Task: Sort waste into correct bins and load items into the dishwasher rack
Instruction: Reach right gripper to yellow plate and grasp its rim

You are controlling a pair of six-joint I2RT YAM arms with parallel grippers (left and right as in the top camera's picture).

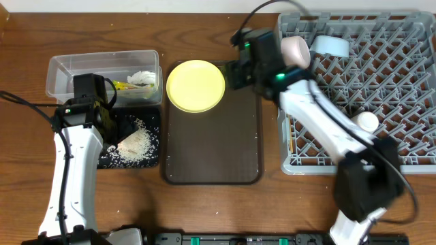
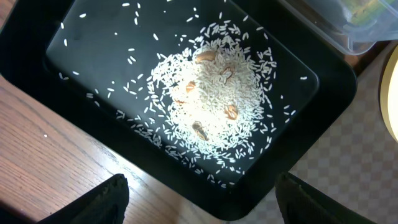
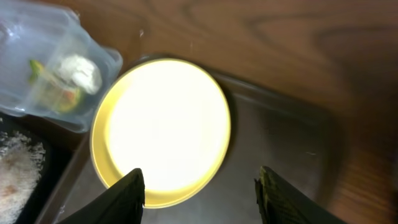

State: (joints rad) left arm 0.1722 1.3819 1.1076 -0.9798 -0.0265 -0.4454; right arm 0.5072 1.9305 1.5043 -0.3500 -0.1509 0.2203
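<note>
The yellow plate (image 1: 195, 85) lies on the far left corner of the brown serving tray (image 1: 218, 143). My right gripper (image 1: 235, 73) hovers open and empty just right of the plate; the right wrist view shows its fingers (image 3: 199, 193) over the plate's (image 3: 161, 124) near edge. My left gripper (image 1: 102, 112) is open and empty above the black tray (image 1: 158, 136), which holds a heap of rice (image 2: 211, 99) with a few brown bits. The clear tub (image 1: 61, 71) holds the tissue (image 1: 143, 77) and the wrapper (image 1: 126, 86). No chopsticks are in view.
The grey dishwasher rack (image 1: 395, 88) stands at the right with a pale cup (image 1: 295, 49), a light blue bowl (image 1: 332, 46) and a white bowl (image 1: 366, 121) in it. The black tray sits in front of the tub, left of the serving tray.
</note>
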